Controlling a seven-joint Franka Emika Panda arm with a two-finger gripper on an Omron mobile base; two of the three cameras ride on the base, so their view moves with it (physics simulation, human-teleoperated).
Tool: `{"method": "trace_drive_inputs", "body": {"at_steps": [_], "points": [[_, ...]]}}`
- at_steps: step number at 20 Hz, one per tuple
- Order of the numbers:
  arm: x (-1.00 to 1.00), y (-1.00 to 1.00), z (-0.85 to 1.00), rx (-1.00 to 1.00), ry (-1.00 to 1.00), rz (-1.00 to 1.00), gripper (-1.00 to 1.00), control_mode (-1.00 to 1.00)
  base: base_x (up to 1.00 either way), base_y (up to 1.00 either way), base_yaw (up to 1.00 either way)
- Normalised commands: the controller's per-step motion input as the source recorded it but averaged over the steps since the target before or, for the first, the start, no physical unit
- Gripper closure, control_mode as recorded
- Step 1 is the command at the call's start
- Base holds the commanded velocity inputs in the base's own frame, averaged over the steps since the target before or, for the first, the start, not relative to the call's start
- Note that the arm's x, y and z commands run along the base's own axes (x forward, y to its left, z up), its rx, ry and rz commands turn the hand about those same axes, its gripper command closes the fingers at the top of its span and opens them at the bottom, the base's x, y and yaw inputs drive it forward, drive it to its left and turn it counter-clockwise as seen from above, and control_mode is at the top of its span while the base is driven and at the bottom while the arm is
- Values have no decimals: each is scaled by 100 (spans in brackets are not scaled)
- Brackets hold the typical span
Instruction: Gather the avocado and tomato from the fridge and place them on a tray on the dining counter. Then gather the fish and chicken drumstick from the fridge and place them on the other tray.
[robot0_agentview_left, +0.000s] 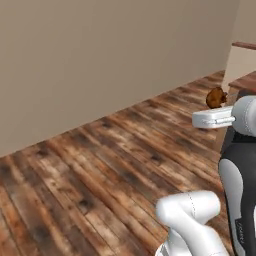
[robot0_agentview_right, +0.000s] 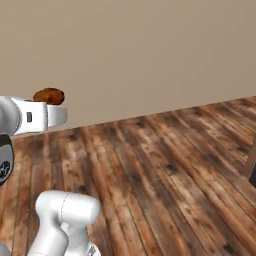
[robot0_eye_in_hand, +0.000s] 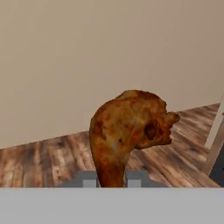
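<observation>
A: What did the hand view show?

B: A browned drumstick (robot0_eye_in_hand: 129, 131) stood in front of the camera, its thin bone end down between the two dark tips of the end effector (robot0_eye_in_hand: 111, 179). The tips were pinching that bone end. The fat, meaty end pointed up and away, with a beige wall (robot0_eye_in_hand: 87, 57) and a plank floor (robot0_eye_in_hand: 39, 159) behind it.

A: And from the base?

B: In the left base view the drumstick (robot0_agentview_left: 216, 97) was a small brown lump just past the white hand, carried well above the floor (robot0_agentview_left: 100, 165). The right base view showed the drumstick (robot0_agentview_right: 49, 95) at the far end of the hand, against the wall (robot0_agentview_right: 150, 50).

A: How would it handle?

B: Probably light and fairly stiff, but top-heavy held this way, and its glazed skin looked slick. The narrow bone end seemed the sensible hold; the bulge above it should stop the piece sliding through, though it might swing if the arm moved sharply.
</observation>
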Motion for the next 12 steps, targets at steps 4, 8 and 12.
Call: {"method": "trace_drive_inputs", "body": {"at_steps": [4,8,12], "points": [[0,0,0,0,0,0,100,100,39,23,-94],[0,0,0,0,0,0,100,100,92,46,-55],[0,0,0,0,0,0,100,100,100,28,-2]]}}
